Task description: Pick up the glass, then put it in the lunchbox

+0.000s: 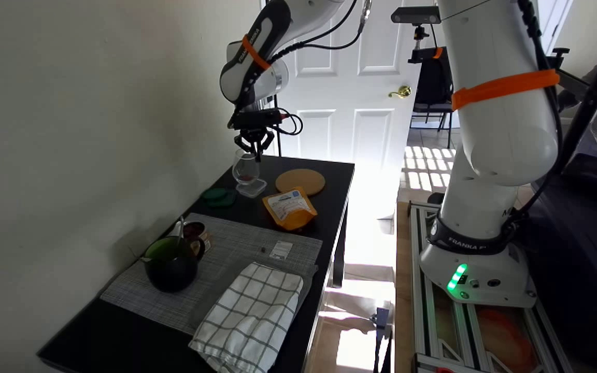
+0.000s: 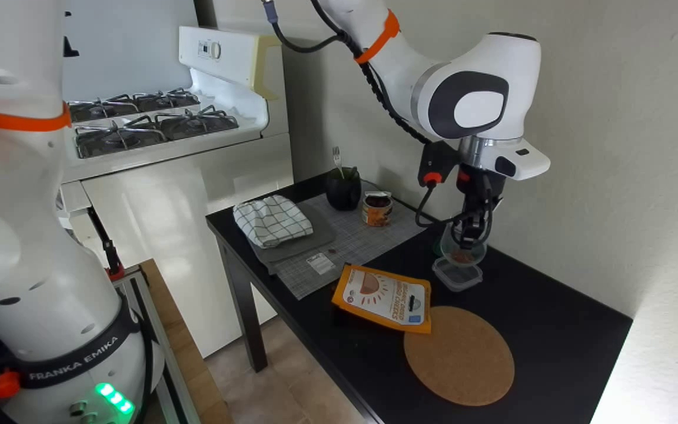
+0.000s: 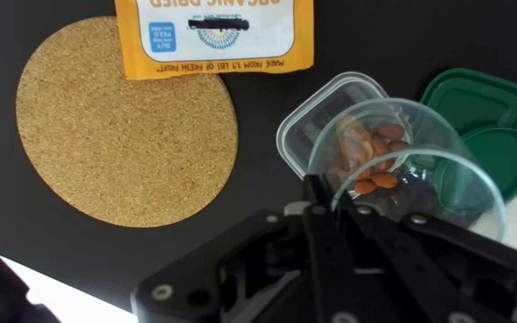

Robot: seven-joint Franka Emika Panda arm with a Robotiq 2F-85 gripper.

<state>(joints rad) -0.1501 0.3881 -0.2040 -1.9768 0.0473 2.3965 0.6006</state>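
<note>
A white Franka Panda arm [image 2: 404,65] reaches across a black table [image 2: 551,335] toward the edge away from the robot's base; in both exterior views the forearm slopes down from high up, then the wrist bends so the tool end points downward. At that end, the black gripper [image 3: 334,195] is pinching one side of the clear drinking glass [image 1: 246,167] at the rim, with one finger apparently inside and one outside.

The glass looks roughly upright, its bottom over a lidless clear plastic lunchbox [image 3: 305,125]; whether it hangs just above or already touches down, I cannot tell. Its side looks stiff, smooth and probably slippery, and it is best treated as breakable. It should be fairly light, with the added weight low down, so a hold on a single side may let it swing or tilt. The rim still seems a sensible place to grasp, since it leaves the bottom free to enter the box; a gentle squeeze and slow lowering suit it.

Smallest are brown almonds [image 3: 385,179] lying in the bottom of the glass, which could roll if it tips.
</note>
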